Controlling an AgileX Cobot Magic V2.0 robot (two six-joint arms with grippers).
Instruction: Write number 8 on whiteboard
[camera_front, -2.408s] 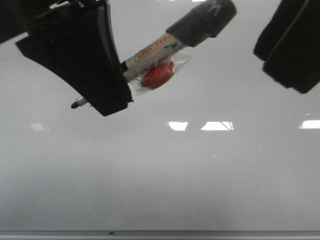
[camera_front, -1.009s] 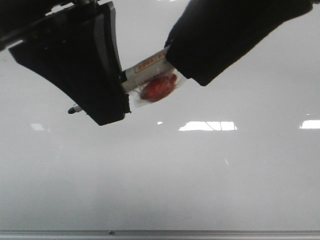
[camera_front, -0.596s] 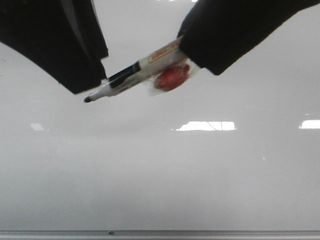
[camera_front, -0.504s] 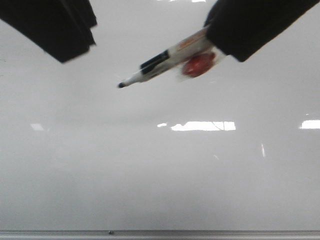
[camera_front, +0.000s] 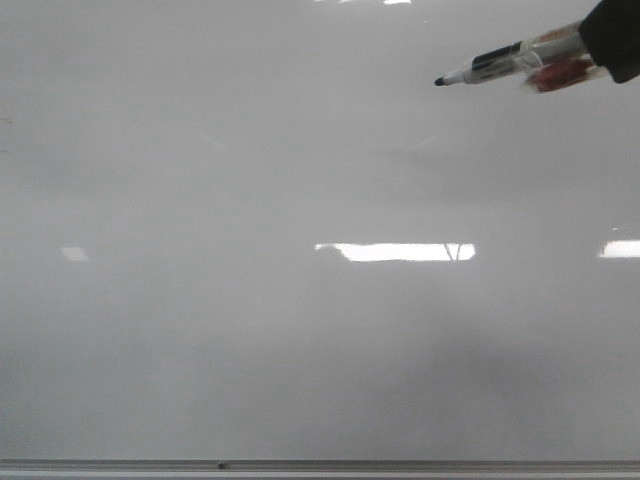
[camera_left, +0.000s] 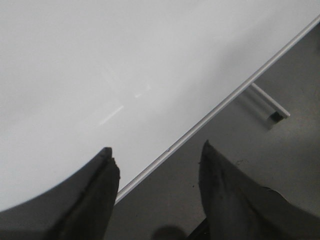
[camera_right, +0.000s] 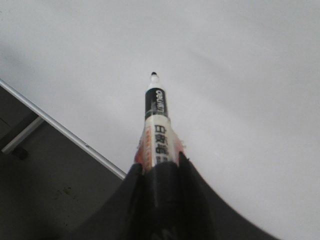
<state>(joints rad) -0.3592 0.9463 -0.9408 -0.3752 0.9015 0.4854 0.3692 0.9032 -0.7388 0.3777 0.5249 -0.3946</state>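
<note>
The whiteboard (camera_front: 300, 350) is glossy pale grey and fills the front view. No number 8 shows on it. My right gripper (camera_front: 615, 35) is at the top right corner, shut on a white marker (camera_front: 505, 64) with a red tag, its black tip (camera_front: 439, 81) uncapped and pointing left. In the right wrist view the marker (camera_right: 157, 125) sticks out from between the shut fingers of the gripper (camera_right: 160, 167) over the board (camera_right: 240, 75). My left gripper (camera_left: 157, 152) is open and empty over the board's edge, and is out of the front view.
A thin grey metal edge strip (camera_front: 320, 466) runs along the board's near side and shows in both wrist views (camera_left: 225, 100) (camera_right: 65, 132). Beyond it lies a dark grey surface (camera_left: 260, 165) with a small bracket (camera_left: 270, 106). Bright light reflections (camera_front: 395, 251) lie on the board.
The left gripper let go of the marker and withdrew up and left out of the front view. The right gripper took the marker's rear end and carried it up and right.
</note>
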